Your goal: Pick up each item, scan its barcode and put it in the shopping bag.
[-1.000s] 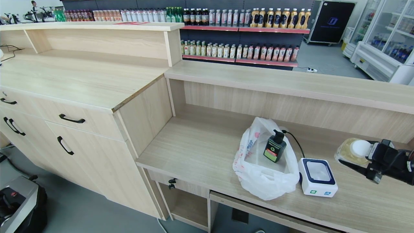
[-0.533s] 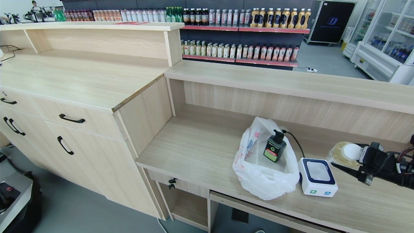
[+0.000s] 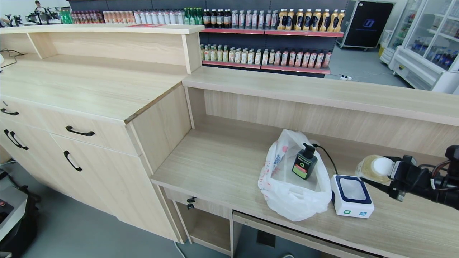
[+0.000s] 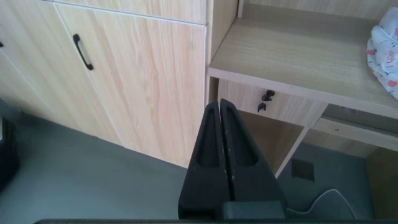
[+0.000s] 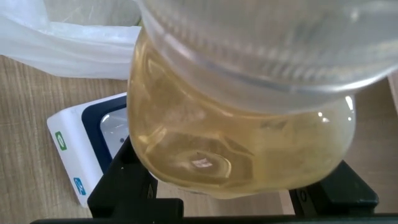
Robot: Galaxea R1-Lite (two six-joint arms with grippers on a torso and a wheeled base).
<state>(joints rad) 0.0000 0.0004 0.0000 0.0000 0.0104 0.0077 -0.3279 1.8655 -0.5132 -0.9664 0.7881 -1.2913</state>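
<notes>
- The right gripper [image 3: 380, 172] pinches a jar [image 3: 365, 168] of amber liquid, held roughly upright over the counter [image 3: 222, 168], lid tilted toward the wrist.
- The scanner [image 3: 351, 195] lies just ahead of and below the gripper, not touching the jar; the shopping bag [image 3: 294, 195] sits beyond it.
- The left gripper [image 4: 221, 143], fingers pressed together, hangs by the cabinet [image 4: 124, 74], well away; the right arm is nearer.

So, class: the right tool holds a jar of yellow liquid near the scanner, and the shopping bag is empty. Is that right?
Not quite. The shopping bag is not empty: the head view shows a dark pump bottle standing in it. The rest holds: the right tool holds the jar of yellow liquid near the scanner.
</notes>
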